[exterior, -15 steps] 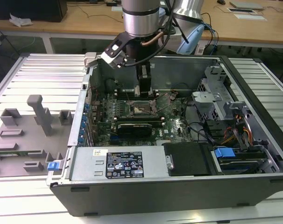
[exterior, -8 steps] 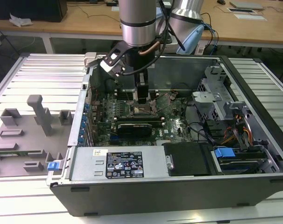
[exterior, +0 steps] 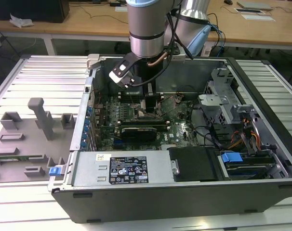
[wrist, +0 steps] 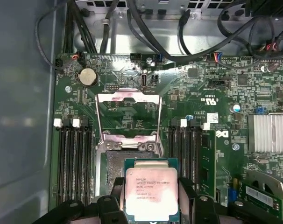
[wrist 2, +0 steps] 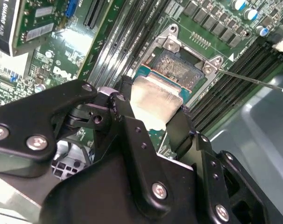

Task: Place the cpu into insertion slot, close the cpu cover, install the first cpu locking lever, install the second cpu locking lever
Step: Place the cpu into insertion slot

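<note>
My gripper (wrist: 151, 201) is shut on the cpu (wrist: 151, 190), a small square chip with a silver-grey top on a green board. It hangs just above the motherboard, partly over the near side of the insertion slot (wrist: 114, 169), whose pale pin field lies bare. The cpu cover (wrist: 128, 97) is swung up and open beyond the slot. In the second wrist view the cpu (wrist 2: 153, 99) sits between the black fingers (wrist 2: 124, 100), next to the insertion slot (wrist 2: 176, 70), and a thin locking lever (wrist 2: 253, 80) sticks out unlatched. In the exterior view the gripper (exterior: 148, 99) reaches down into the case.
The motherboard lies in an open computer case (exterior: 261, 77). Long black RAM slots (wrist: 72, 158) flank the socket on both sides. A graphics card (exterior: 141, 131), a finned heat sink (wrist: 270, 133) and cable bundles (wrist: 146, 32) are close by. Grey fixtures (exterior: 40, 120) stand at the exterior view's left.
</note>
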{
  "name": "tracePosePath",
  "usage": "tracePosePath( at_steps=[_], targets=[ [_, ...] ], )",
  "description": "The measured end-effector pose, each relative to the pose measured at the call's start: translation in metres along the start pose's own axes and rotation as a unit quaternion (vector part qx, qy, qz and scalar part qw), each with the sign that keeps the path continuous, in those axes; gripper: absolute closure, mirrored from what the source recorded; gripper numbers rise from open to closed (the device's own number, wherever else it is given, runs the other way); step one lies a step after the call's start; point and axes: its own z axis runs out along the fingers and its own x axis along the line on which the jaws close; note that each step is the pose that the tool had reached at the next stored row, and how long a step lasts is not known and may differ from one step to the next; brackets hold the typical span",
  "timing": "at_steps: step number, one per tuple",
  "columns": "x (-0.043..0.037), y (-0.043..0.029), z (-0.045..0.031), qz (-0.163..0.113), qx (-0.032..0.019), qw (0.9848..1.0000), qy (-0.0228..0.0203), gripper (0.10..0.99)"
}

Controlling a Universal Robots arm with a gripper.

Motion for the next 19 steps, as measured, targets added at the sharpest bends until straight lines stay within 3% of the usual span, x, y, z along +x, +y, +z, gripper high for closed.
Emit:
tracePosePath(
  at_steps=[5, 13, 19],
  targets=[
    [0.0071, -0.0002, 0.0031, 0.003, 0.0000, 1.0000, -0.0002, 0.545],
    [0.0120, -0.0010, 0.0121, 0.019, -0.0002, 0.9998, -0.0018, 0.545],
    [0.0155, -0.0022, 0.0251, 0.026, -0.0003, 0.9997, -0.0025, 0.545]
  ],
)
